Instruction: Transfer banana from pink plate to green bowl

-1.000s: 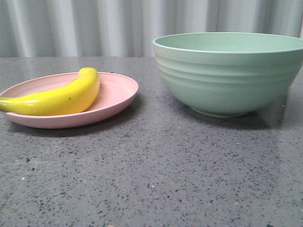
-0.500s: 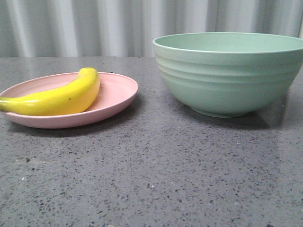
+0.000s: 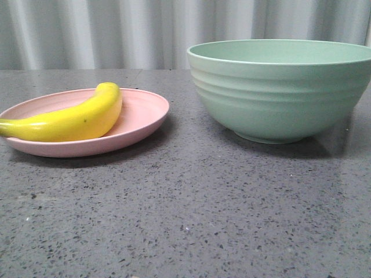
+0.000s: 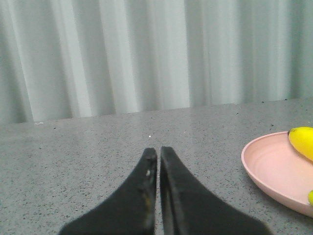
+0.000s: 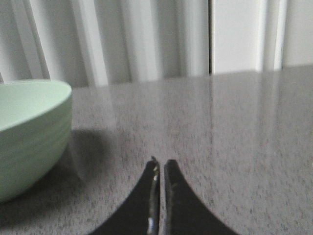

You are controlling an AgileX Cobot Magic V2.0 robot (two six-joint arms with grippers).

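Observation:
The yellow banana [image 3: 72,120] lies on the pink plate [image 3: 142,113] at the left of the grey table. The green bowl [image 3: 281,90] stands upright at the right, apart from the plate, and looks empty. Neither gripper shows in the front view. In the left wrist view my left gripper [image 4: 158,151] is shut and empty, low over bare table, with the plate [image 4: 274,169] and the banana's end [image 4: 303,141] off to one side. In the right wrist view my right gripper [image 5: 161,163] is shut and empty, with the bowl [image 5: 29,132] off to its side.
A pale corrugated wall [image 3: 116,29] runs behind the table's far edge. Speckled grey tabletop [image 3: 191,214] stretches in front of the plate and bowl, and a gap of bare table lies between them.

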